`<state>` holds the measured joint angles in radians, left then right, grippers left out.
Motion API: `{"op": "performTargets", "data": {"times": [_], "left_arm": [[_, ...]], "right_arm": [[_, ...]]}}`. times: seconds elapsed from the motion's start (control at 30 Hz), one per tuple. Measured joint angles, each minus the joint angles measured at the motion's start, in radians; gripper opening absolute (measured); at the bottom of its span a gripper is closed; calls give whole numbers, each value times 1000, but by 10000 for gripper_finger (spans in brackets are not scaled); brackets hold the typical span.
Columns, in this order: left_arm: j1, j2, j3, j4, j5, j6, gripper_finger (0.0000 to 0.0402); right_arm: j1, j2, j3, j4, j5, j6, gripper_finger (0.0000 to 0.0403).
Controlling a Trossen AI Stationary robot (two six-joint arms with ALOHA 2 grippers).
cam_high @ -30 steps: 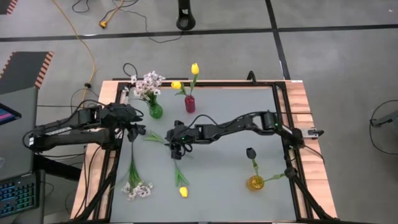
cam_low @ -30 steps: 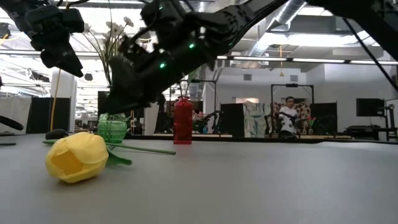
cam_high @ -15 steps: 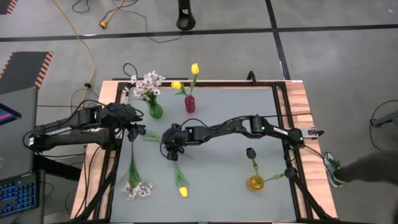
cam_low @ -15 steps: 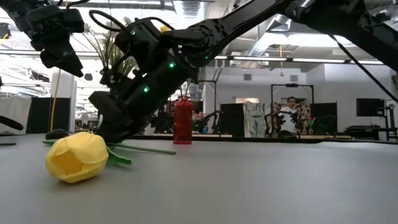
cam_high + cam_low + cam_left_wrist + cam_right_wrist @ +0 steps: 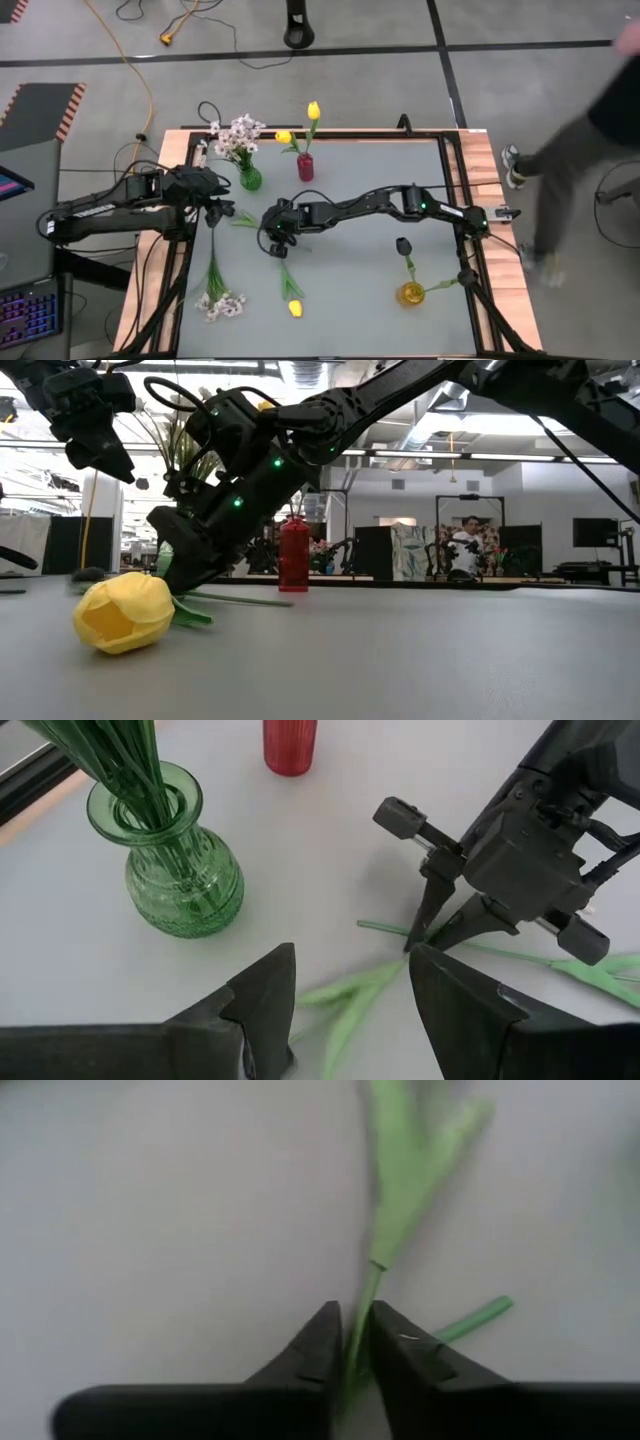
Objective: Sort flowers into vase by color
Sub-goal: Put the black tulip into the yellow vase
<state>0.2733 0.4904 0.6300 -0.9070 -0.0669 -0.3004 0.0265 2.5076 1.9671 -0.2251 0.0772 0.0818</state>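
From the high view, sorting looks a bit over halfway: the green glass vase (image 5: pixel 250 179) has the white-pink blossom sprays (image 5: pixel 237 135), the red ribbed vase (image 5: pixel 305 167) has two yellow tulips (image 5: pixel 313 110), and the amber glass vase (image 5: pixel 410 294) holds two dark near-black tulips (image 5: pixel 403 245). Left lying on the grey tabletop (image 5: pixel 370 190): a loose white-pink spray (image 5: pixel 220 305), a dark tulip and a yellow tulip on a long green stem (image 5: pixel 294 308). The right hand (image 5: pixel 277 243) is down at that stem's upper end; the left hand (image 5: pixel 222 212) waits near the green vase.

Low view: the yellow tulip head (image 5: pixel 124 612) lies on its side up front, red vase (image 5: pixel 293 555) behind, right arm slanting down to the stem.

Left wrist view: left hand (image 5: pixel 352 982) is spread open, nothing in it, green vase (image 5: pixel 180 860) stuffed with stems.

Right wrist view: right hand (image 5: pixel 352 1342) is pinched nearly closed around the thin green stem (image 5: pixel 362 1305).
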Motion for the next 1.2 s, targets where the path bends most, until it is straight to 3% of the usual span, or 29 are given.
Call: {"op": "performTargets", "data": {"times": [0.2,0.53,1.2], "left_arm": [[0,0,0,0,0,0,184],[0,0,0,0,0,-5,184],[0,0,0,10,-19,4,184]], "right_arm": [[0,-3,0,-3,0,0,24],[5,-31,-2,-45,-1,23,24],[6,-323,-2,-462,0,-29,24]]}}
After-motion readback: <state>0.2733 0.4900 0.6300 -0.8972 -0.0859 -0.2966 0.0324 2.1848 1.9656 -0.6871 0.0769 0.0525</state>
